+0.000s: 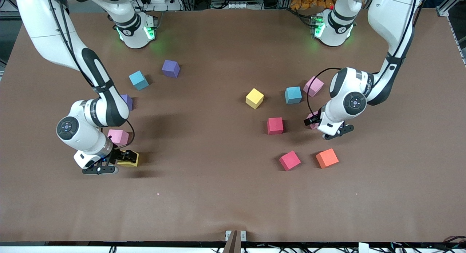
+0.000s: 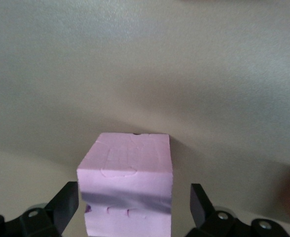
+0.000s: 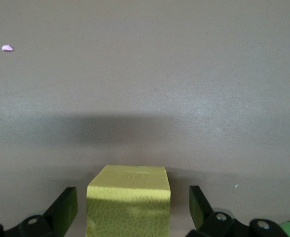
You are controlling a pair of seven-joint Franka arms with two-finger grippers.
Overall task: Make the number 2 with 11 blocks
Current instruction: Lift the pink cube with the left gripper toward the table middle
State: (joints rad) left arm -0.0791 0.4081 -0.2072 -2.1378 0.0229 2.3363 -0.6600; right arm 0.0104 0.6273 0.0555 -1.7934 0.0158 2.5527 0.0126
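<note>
The table (image 1: 233,202) held scattered blocks and no number 2 yet. The right gripper (image 3: 130,210) stood spread around a yellow block (image 3: 128,197) at the right arm's end; the left gripper (image 2: 132,210) straddled a pink block (image 2: 127,177), fingers apart. Each likely needed to centre, drop lower, then squeeze squarely.

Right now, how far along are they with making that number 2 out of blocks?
Barely begun. No part of a 2 shows: the blocks, like the red one and the cyan one, lie scattered and apart. In hand: the left gripper stands open around a pink block, and the right gripper open around a yellow block; neither looks lifted. Left: gathering the blocks into the digit.
</note>
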